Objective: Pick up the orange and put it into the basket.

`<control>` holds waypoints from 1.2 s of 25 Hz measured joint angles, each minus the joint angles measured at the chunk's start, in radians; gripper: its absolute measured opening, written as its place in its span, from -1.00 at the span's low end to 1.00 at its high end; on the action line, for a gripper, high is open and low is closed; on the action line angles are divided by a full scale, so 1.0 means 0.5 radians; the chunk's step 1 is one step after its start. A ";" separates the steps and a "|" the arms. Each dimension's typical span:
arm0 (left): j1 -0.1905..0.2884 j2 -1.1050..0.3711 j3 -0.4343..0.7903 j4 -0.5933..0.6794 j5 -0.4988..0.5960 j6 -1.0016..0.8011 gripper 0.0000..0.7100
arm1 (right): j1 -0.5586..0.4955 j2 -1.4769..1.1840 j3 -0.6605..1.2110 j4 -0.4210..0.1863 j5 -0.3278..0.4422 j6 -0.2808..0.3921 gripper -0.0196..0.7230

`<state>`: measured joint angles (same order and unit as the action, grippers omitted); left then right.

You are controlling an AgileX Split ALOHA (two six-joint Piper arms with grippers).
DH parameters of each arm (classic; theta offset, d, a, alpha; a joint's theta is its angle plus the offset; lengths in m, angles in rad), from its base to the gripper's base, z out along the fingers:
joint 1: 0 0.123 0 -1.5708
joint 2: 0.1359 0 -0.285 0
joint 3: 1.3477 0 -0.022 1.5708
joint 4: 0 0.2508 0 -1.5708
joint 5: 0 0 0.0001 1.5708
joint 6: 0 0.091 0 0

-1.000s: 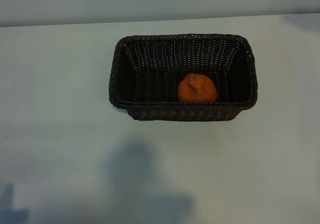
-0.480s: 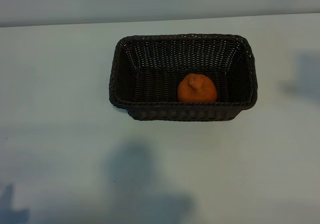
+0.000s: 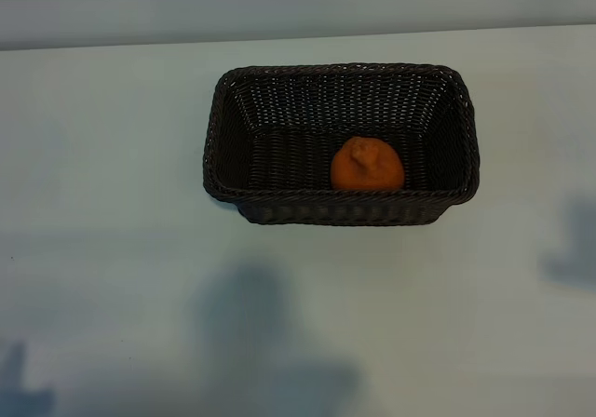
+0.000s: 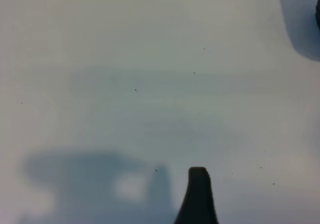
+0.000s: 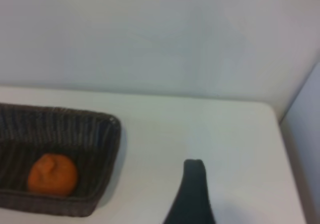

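The orange [image 3: 367, 165] lies inside the dark brown woven basket [image 3: 340, 208], against its near wall and right of the middle. In the right wrist view the orange [image 5: 52, 174] shows again in the basket [image 5: 107, 149], off to the side of a dark finger [image 5: 194, 194] of my right gripper, which hangs apart over bare table with nothing in it. A single dark finger [image 4: 198, 196] of my left gripper hovers over plain table, also holding nothing. Neither arm appears in the exterior view.
The pale table [image 3: 112, 249] spreads all round the basket, and its far edge meets a light wall [image 3: 279, 3]. Soft arm shadows [image 3: 261, 333] fall on the near part of the table and at the right edge [image 3: 573, 249].
The shadow at the table's right side has slid from the far edge toward the near side. The orange and basket have not moved.
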<state>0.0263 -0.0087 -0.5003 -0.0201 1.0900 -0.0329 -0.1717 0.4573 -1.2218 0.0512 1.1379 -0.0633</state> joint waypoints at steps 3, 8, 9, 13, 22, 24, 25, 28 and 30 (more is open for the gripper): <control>0.000 0.000 0.000 0.000 0.000 0.000 0.67 | 0.025 -0.161 0.057 -0.102 0.014 0.047 0.62; 0.000 0.000 0.000 0.000 0.000 0.000 0.67 | 0.030 -0.397 0.203 -0.129 0.053 0.083 0.62; 0.000 0.000 0.000 0.000 0.000 0.000 0.67 | 0.043 -0.447 0.240 -0.130 0.053 0.096 0.62; 0.000 0.000 0.000 0.000 0.000 0.000 0.67 | 0.104 -0.659 0.449 -0.130 0.051 0.127 0.62; 0.000 0.000 0.000 0.000 0.000 0.000 0.67 | 0.107 -0.934 0.869 -0.102 0.160 0.148 0.62; 0.000 0.000 0.000 0.000 0.000 0.000 0.67 | 0.107 -0.934 0.949 -0.102 0.166 0.149 0.62; 0.000 0.000 0.000 0.000 0.000 0.000 0.67 | 0.107 -0.934 0.993 -0.102 0.166 0.149 0.62; 0.000 0.000 0.000 0.000 0.000 0.000 0.67 | 0.107 -0.932 1.119 -0.102 0.168 0.149 0.62; 0.000 0.000 0.000 0.000 0.000 0.000 0.67 | 0.107 -0.932 1.198 -0.102 0.168 0.149 0.62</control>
<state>0.0263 -0.0087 -0.5003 -0.0201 1.0900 -0.0329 -0.1180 -0.0088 -0.6226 0.0000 1.2219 0.0115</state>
